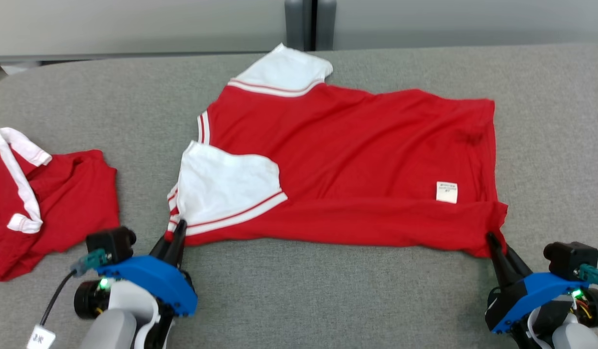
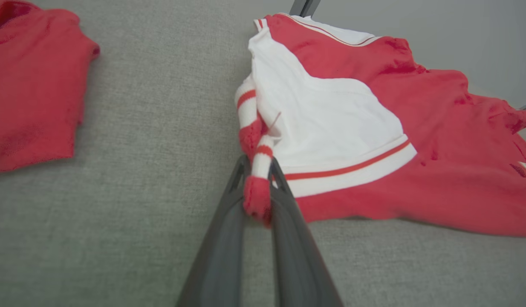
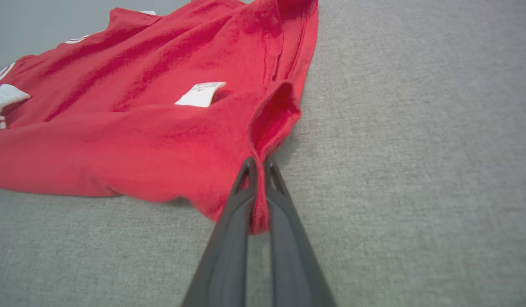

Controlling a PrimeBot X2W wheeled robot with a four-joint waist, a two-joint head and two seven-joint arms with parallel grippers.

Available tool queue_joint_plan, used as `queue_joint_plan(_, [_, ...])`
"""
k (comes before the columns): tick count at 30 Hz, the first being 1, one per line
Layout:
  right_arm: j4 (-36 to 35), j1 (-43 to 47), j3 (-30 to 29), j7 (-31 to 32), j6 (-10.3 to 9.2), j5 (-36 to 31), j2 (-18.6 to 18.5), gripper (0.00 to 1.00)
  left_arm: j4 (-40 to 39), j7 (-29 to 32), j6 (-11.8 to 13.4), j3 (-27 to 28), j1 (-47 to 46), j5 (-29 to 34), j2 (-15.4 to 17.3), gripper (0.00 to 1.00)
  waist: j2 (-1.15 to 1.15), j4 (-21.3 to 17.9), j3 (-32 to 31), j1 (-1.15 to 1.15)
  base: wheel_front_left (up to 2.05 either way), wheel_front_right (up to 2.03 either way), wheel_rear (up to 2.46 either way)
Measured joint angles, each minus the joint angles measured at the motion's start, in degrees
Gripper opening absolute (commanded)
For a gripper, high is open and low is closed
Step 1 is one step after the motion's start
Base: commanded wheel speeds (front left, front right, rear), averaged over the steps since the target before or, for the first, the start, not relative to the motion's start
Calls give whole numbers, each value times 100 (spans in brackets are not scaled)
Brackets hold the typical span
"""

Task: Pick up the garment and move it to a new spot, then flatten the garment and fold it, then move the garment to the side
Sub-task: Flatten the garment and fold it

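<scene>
The left gripper [image 2: 258,165] is clamped on striped trim beside the near white sleeve of the garment [image 1: 352,160]. The right gripper [image 3: 258,164] is clamped on its near hem corner. The garment is spread flat on the grey table [image 1: 299,291]. A second red garment [image 1: 52,203] is crumpled well apart at the left. A white label [image 1: 447,192] is sewn near the hem; its print cannot be read.

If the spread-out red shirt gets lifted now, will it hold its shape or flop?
Probably flops: the shirt bunches where the left hand pinches its striped trim. Held there and by the right hand at the hem corner, its middle would likely sag. It looks thin, so probably light.
</scene>
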Motion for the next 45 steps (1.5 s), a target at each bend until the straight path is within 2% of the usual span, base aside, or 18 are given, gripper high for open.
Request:
queue_joint_plan(8, [-609,758,46,200,0,88,35,0,-609,16,391,85,1063,-64,109,0,0,144,-523,-1,0,0,0])
queue_joint_plan(14, [-856,1517,-280,389,1,102,152,0,-1163,266,724,64,1895,-131,129,0,-1,220,-845,-1,0,0,0])
queue_joint_plan(18, [-871,1821,-436,472,1,102,215,0,-1382,401,846,13,2264,-202,100,0,0,208,-958,-1,0,0,0])
queue_joint_plan(19, [-870,1844,-448,478,1,102,224,5,-1401,419,889,-19,2310,-175,107,0,-1,194,-974,-1,0,0,0])
queue_joint_plan(20, [-870,1846,-452,495,1,104,232,40,-1425,425,915,-42,2341,-145,110,2,-1,180,-988,-1,0,0,0])
queue_joint_plan(21, [-870,1846,-452,505,1,105,244,100,-1437,437,965,-98,2342,-54,135,77,0,166,-997,0,0,0,0])
queue_joint_plan(22, [-873,1845,-449,516,1,104,255,100,-1459,380,998,-112,2341,42,144,100,-1,153,-1004,-1,0,0,0])
queue_joint_plan(27, [-1222,1694,-491,153,0,-79,260,100,-1699,-214,1228,-77,2182,407,131,100,0,66,-1010,0,0,0,0])
queue_joint_plan(31, [-1781,1489,-683,-153,0,-444,274,100,-1975,-768,1489,-8,1973,909,245,100,-1,10,-1012,0,0,0,0])
queue_joint_plan(34, [-2251,1356,-647,-181,0,-655,341,100,-2212,-1003,1572,64,1783,1037,285,100,-1,-18,-1017,0,0,0,0])
queue_joint_plan(39, [-2796,1284,-662,0,0,-813,398,100,-2408,-1058,1649,149,1597,1154,416,100,-1,-20,-1038,0,0,0,0])
queue_joint_plan(45, [-3017,1290,-680,151,0,-824,441,100,-2480,-964,1675,156,1590,1139,466,100,0,-21,-1026,1,0,0,0])
